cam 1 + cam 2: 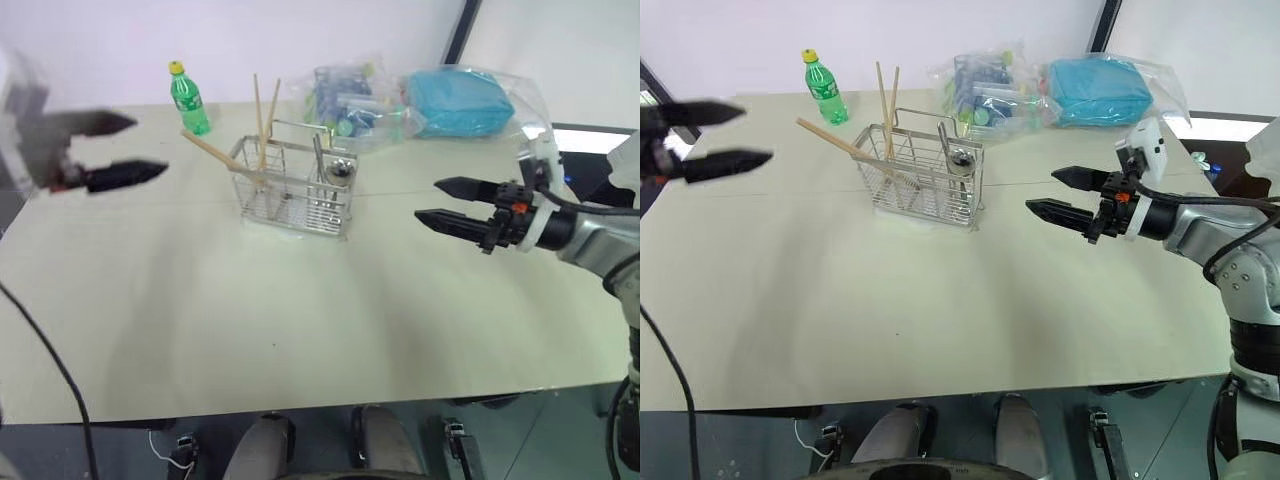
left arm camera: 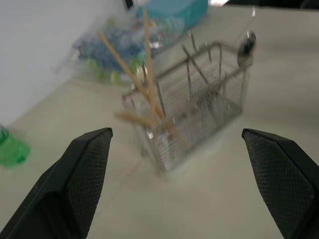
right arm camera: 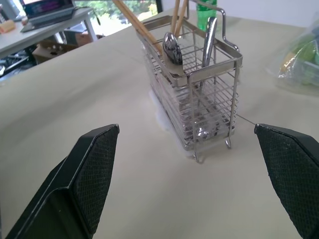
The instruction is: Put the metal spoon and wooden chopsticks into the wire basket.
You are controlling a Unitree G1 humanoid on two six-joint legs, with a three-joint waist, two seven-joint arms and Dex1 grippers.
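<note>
The wire basket stands upright on the pale table, toward its far side, between my 2 arms. It is a rectangular caddy of thin silver bars with a raised handle loop on top. The wooden chopsticks are inside it, in the end nearer my left side: long pale tan sticks, 2 standing almost upright and 1 leaning far out over the rim to my left. The metal spoon is in the other end, handle down, its shiny oval bowl showing just above the rim.

My left fingers are spread wide apart and hold nothing; they hover to the left of the basket, well apart from it. My right fingers are also wide open and empty, pointing toward the basket from the right, apart from it.

Behind the basket stand a green bottle and some clear plastic bags
</note>
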